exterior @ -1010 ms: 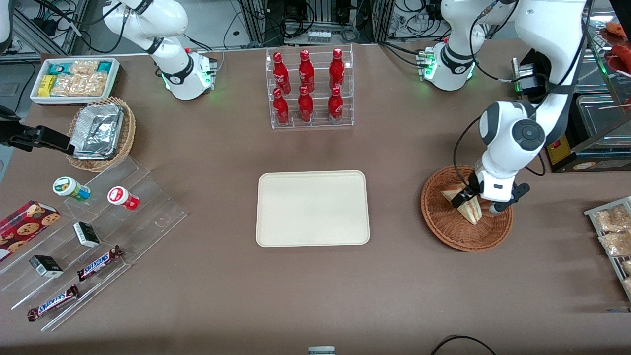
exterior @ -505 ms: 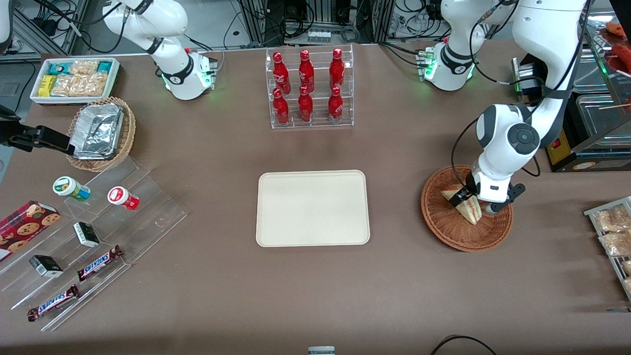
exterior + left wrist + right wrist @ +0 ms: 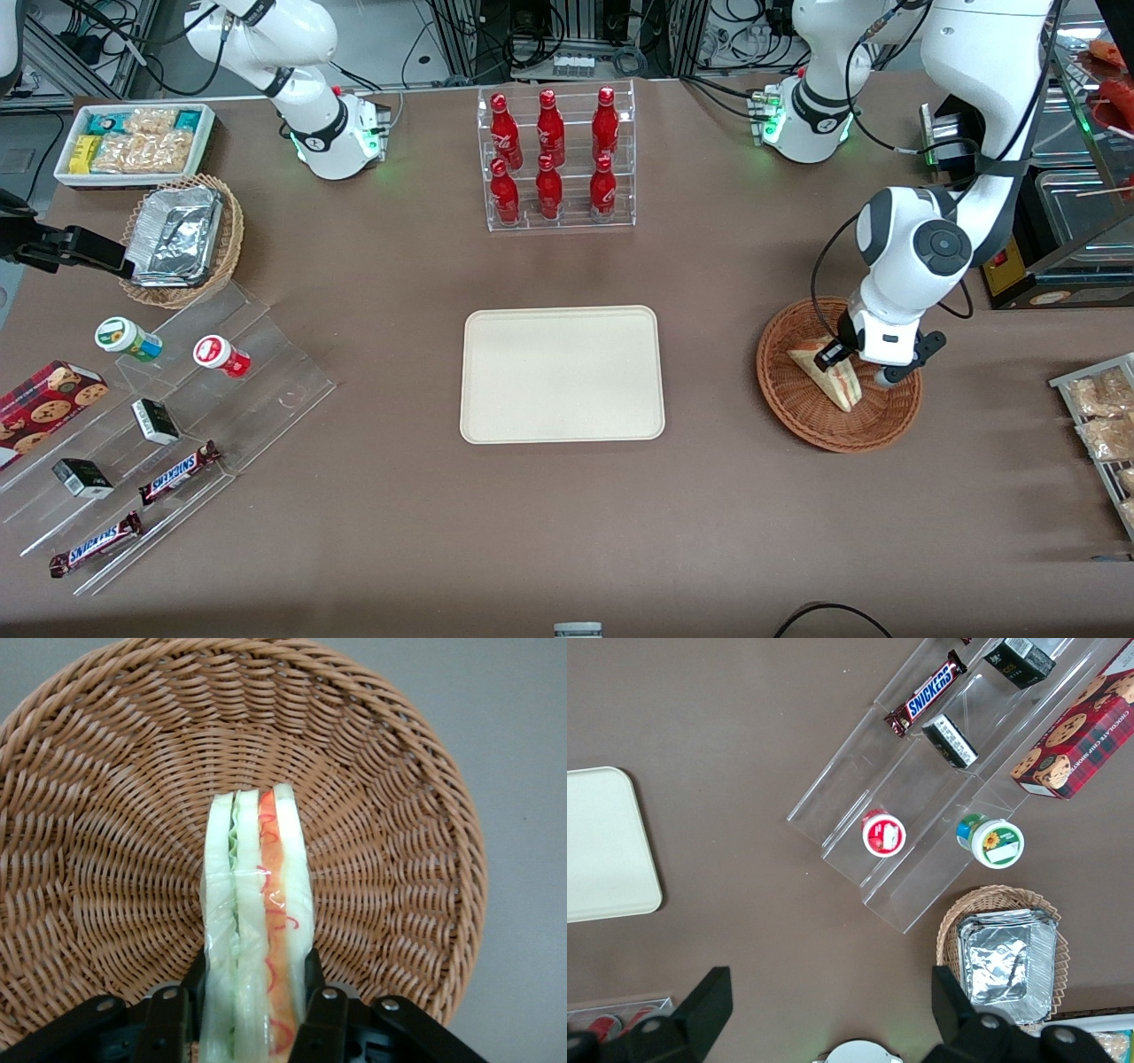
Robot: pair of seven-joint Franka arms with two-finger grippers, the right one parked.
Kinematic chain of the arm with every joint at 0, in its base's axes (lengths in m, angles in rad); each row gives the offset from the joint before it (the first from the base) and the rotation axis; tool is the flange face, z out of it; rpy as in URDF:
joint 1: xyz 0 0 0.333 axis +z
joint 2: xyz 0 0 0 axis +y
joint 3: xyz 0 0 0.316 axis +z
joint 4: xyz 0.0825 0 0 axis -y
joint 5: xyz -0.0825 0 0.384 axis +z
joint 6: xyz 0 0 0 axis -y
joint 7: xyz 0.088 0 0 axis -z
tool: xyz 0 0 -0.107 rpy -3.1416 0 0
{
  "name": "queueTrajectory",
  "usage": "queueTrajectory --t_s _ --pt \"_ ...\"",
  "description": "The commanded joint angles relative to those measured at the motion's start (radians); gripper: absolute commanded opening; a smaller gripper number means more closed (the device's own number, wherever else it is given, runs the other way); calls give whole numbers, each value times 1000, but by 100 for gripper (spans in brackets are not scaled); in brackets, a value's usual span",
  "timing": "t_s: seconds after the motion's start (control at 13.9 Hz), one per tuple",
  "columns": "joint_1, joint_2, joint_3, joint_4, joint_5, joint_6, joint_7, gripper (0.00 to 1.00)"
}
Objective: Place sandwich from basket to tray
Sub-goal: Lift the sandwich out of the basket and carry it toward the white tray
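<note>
I have the sandwich [image 3: 830, 377] in the basket [image 3: 797, 408], standing on edge. No label or print reads on its clear wrap; through it I see pale bread, green lettuce along one layer and red-orange filling along the next [image 3: 257, 930]. In the front view its long axis runs slantwise, one end nearer the front camera and the other end under the wrist. In the wrist view the wedge runs straight out from between the fingers across the wicker [image 3: 106, 859].

My gripper [image 3: 852, 361] sits over the part of the basket toward the working arm's end of the table. Its two black fingers [image 3: 168, 1019] press the bread faces, one on each side, so it is clamped on the sandwich at the wrist end, and only that end is gripped. Whether the wedge's lower edge touches the weave I cannot tell.

The tray [image 3: 562, 373] lies flat at the middle of the table, well apart from the basket, toward the parked arm.

Readable writing sits toward the parked arm's end: two bars marked SNICKERS [image 3: 180, 472] on the clear stepped stand; a red box [image 3: 1074, 740] there shows pictures of cookies. The red bottles [image 3: 549, 158] in their clear rack carry white script too small to read.
</note>
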State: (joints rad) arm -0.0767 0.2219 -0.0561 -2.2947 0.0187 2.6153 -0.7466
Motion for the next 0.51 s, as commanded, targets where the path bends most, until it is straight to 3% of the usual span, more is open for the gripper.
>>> queueTrajectory --t_s 0.0,0.29,0.43 --pt "-11 -77 -1 12 33 -93 -8 44" --pt "-70 -119 -45 229 47 -499 -13 44" --pt "-135 -110 -57 338 46 -619 -34 44"
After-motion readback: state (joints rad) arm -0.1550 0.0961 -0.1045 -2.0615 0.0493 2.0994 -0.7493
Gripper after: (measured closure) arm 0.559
